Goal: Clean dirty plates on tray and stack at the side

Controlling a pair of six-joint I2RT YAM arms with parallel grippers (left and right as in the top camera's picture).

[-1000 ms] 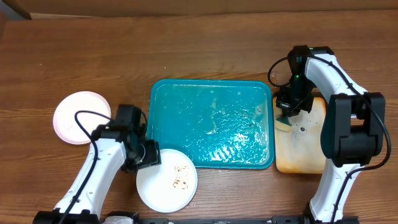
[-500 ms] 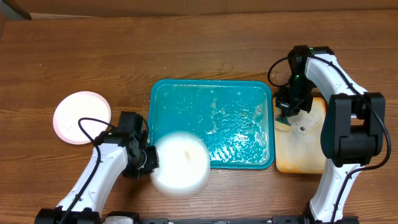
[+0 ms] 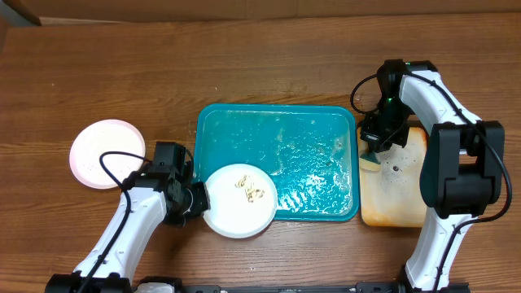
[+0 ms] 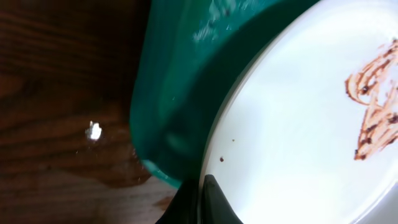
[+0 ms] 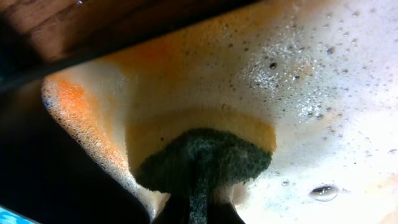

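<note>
One plate (image 3: pixel 241 203) in low, outstretched left gripper (image 3: pixel 201 203)

White arms (image 3: pixel 129 218), black joints, black cables

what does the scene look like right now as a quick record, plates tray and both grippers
left gripper: shut on the rim of the smeared plate
smeared plate: white, brown smears, overlaps the near-left corner of the teal tray
teal tray: wet, glossy
pale plate: on the table, left of the tray, apart from it
right gripper: shut on the sponge
sponge: in the foam of the cream tray
</note>
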